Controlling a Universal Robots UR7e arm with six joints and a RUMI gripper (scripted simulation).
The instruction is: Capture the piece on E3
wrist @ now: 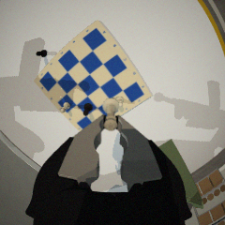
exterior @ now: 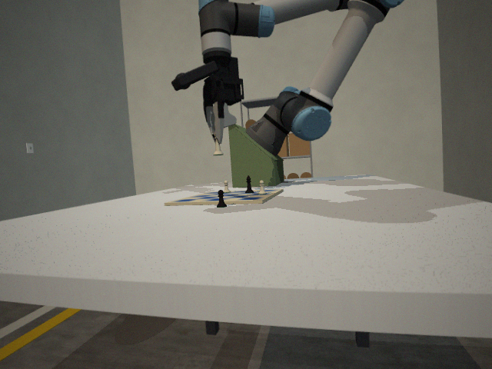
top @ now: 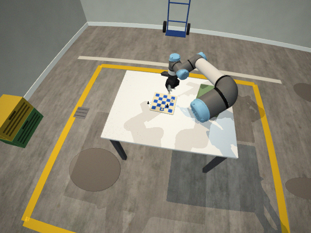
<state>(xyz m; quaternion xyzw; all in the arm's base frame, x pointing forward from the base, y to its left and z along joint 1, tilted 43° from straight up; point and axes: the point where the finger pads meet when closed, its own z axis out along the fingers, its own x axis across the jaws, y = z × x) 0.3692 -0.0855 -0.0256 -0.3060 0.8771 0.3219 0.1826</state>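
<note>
My gripper (top: pixel 169 92) (exterior: pixel 217 138) (wrist: pixel 111 115) is shut on a white piece (exterior: pixel 217 151) (wrist: pixel 111 106), which hangs upright, well above the board (top: pixel 157 108) (exterior: pixel 174 204) (wrist: pixel 99 24). On the board a white pawn (top: pixel 172 100) (exterior: pixel 226 186) (wrist: pixel 120 100) stands near one edge, and another white piece (top: pixel 162 108) (exterior: pixel 261 187) (wrist: pixel 65 107) stands near the adjoining edge. A taller black piece (top: pixel 167 106) (exterior: pixel 248 184) (wrist: pixel 87 109) stands between them. A black pawn (top: pixel 148 102) (exterior: pixel 221 199) (wrist: pixel 42 53) stands upright on the table, off the board. The edge letters and numbers are too small to read.
The white table (top: pixel 120 125) (exterior: pixel 246 246) carries the board. The arm's green base (exterior: pixel 254 167) (wrist: pixel 180 171) stands behind the board in the exterior view. The arm's large elbow (top: pixel 227 92) hangs over the table's right side in the top view.
</note>
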